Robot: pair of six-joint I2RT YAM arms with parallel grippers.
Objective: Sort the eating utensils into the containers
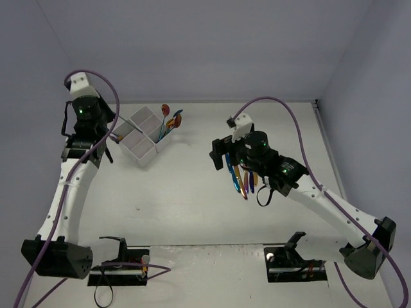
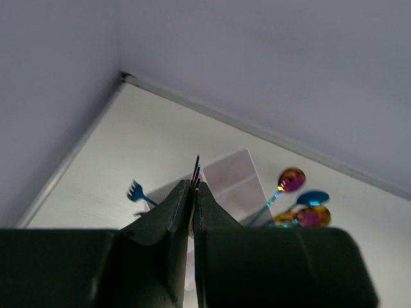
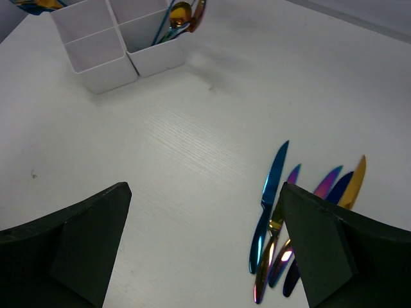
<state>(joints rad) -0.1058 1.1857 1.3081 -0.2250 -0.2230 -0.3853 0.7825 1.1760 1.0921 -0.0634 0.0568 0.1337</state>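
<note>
The white six-compartment box (image 1: 145,136) stands at the back left. Spoons (image 1: 171,120) stand in its right compartment; they also show in the left wrist view (image 2: 302,208) and the right wrist view (image 3: 181,15). My left gripper (image 1: 114,136) is at the box's left corner, shut on thin utensils seen edge-on (image 2: 196,168); I cannot tell their kind. A blue fork's tines (image 2: 136,191) show beside it. My right gripper (image 1: 225,158) is open and empty above the table (image 3: 205,189). Several iridescent knives (image 3: 275,212) lie side by side just right of it, also in the top view (image 1: 243,179).
The box (image 3: 109,45) sits at the top left of the right wrist view, with utensil tips (image 3: 35,4) in its far compartment. Grey walls close the table at the back and sides. Two dark stands (image 1: 119,266) (image 1: 295,263) sit at the near edge.
</note>
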